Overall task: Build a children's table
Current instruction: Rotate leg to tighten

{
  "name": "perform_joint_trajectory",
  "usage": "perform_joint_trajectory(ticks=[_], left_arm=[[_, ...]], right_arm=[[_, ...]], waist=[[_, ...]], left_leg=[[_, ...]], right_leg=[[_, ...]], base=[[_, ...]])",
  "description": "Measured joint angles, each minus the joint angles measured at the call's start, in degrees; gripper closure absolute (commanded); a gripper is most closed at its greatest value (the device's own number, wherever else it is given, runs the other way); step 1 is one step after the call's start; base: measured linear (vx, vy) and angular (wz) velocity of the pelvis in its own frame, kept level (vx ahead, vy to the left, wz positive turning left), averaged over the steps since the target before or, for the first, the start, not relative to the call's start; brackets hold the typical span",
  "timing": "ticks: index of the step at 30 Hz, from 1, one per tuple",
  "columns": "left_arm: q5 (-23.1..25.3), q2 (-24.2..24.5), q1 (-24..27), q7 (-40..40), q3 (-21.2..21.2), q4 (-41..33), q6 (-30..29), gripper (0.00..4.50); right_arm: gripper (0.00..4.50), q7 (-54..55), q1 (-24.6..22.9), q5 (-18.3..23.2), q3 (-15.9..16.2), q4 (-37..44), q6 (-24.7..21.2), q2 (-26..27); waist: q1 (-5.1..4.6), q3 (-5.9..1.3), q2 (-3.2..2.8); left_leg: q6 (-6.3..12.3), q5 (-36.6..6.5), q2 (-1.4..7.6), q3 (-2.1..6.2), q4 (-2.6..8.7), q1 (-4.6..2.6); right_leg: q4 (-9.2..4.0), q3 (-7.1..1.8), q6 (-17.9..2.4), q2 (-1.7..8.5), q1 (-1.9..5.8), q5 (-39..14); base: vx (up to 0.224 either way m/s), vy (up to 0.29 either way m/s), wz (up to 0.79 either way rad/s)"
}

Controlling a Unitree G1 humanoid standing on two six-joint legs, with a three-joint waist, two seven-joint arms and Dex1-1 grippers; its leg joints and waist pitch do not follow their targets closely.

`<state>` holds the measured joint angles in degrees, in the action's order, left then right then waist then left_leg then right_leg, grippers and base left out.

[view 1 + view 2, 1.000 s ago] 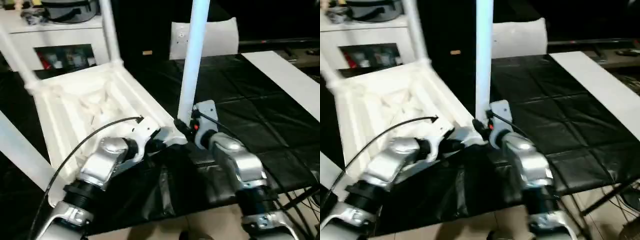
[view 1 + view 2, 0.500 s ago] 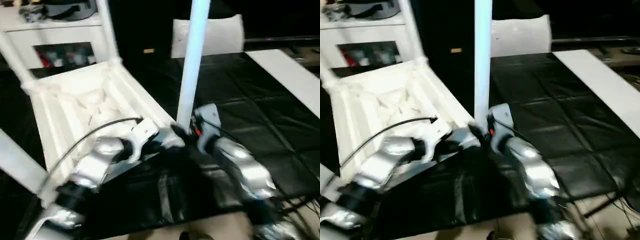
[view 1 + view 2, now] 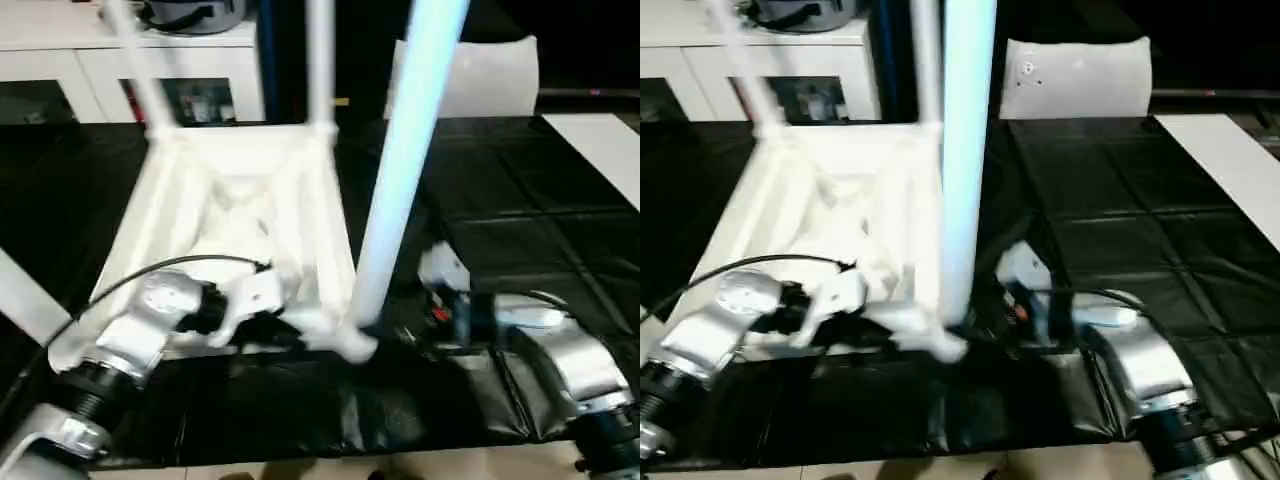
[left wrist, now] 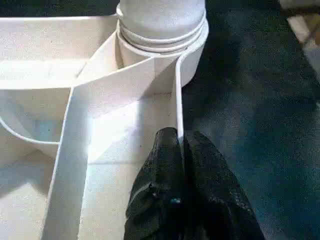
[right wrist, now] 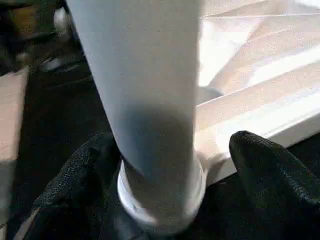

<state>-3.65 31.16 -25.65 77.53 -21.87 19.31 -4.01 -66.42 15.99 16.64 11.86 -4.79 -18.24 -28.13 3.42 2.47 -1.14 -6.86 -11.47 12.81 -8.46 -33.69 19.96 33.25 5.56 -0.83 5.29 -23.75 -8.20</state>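
Observation:
The children's table lies upside down, its ribbed white top on the black cover. A long white leg stands upright in the near right corner socket. Two more legs rise at the far corners, and another leg crosses at the near left. My left gripper is shut on the top's thin rim wall just beside that socket. My right gripper is open, a black finger on each side of the leg's base and apart from it.
A white cabinet with shelves stands behind the table. At the back right there is a white panel, and a white board lies at the right. The black work surface ends just before my forearms.
My right gripper's fingers have spread apart and let go of the leg's base, and that forearm has drawn back to the right. The head view has shifted. My left gripper stays shut on the rim.

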Motion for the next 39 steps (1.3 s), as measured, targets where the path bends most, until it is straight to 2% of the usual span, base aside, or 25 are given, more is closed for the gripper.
perform_joint_trajectory(ticks=[12,21,27,30,33,36,39], left_arm=[[0.08,0.15,-1.51,4.92,-1.83,2.03,4.33,4.5],[0.05,-0.17,-1.79,5.53,-1.95,2.38,4.63,4.5],[-0.22,-0.36,-1.76,5.87,-1.55,2.23,3.22,4.5],[-0.34,-1.35,-1.62,3.76,-0.99,1.78,0.28,4.5],[1.21,-3.3,-1.67,-2.88,1.32,1.75,-5.09,4.5],[2.06,-6.94,-1.92,-10.27,3.23,1.69,-11.05,4.5],[2.76,-11.55,-2.09,-18.04,5.08,1.61,-16.0,4.5]], right_arm=[[1.67,-9.52,2.68,0.6,4.41,-2.11,0.57,-1.75],[2.39,-10.75,3.13,0.93,4.38,-2.69,-0.11,-1.92],[2.52,-11.0,2.79,1.96,3.88,-2.24,-2.63,-1.73],[2.52,-6.95,0.8,2.45,2.22,-0.34,-4.17,-0.27],[2.53,2.65,-0.09,0.03,-0.29,-0.26,-5.01,3.81],[2.54,14.32,0.21,-3.01,-3.12,-0.58,-7.15,8.83],[2.56,25.14,1.91,-5.5,-5.45,-1.68,-10.03,13.84]], waist=[[0.54,-0.04,0.08],[1.34,-0.04,0.19],[1.73,-0.04,0.19],[1.7,-0.04,0.19],[0.98,-0.05,0.2],[-1.43,-0.05,0.22],[-2.92,-0.05,0.22]], left_leg=[[0.0,0.01,0.04,0.0,-0.2,0.02],[0.0,0.0,0.06,-0.01,-0.2,0.01],[0.0,0.0,0.06,-0.02,-0.21,0.01],[-0.01,0.01,0.05,-0.03,-0.25,-0.04],[-0.05,0.03,0.04,-0.03,-0.44,-0.16],[-0.11,0.06,0.02,-0.02,-0.53,-0.32],[-0.1,0.06,0.0,0.15,-0.65,-0.25]], right_leg=[[0.22,-0.05,0.0,0.01,0.07,0.0],[0.33,-0.05,0.12,0.01,0.04,-0.07],[0.41,-0.06,0.1,0.03,0.04,-0.07],[0.53,-0.1,0.27,0.04,0.03,-0.17],[0.8,-0.17,0.29,0.02,0.0,-0.18],[0.69,-0.12,0.29,0.0,0.01,-0.18],[0.32,0.18,0.3,0.0,0.0,-0.18]], base=[[0.0,0.0,0.0],[0.0,0.0,0.0],[0.0,0.0,0.0],[0.0,0.0,0.0],[0.0,0.0,0.0],[0.0,0.0,0.0],[0.0,0.0,0.0]])
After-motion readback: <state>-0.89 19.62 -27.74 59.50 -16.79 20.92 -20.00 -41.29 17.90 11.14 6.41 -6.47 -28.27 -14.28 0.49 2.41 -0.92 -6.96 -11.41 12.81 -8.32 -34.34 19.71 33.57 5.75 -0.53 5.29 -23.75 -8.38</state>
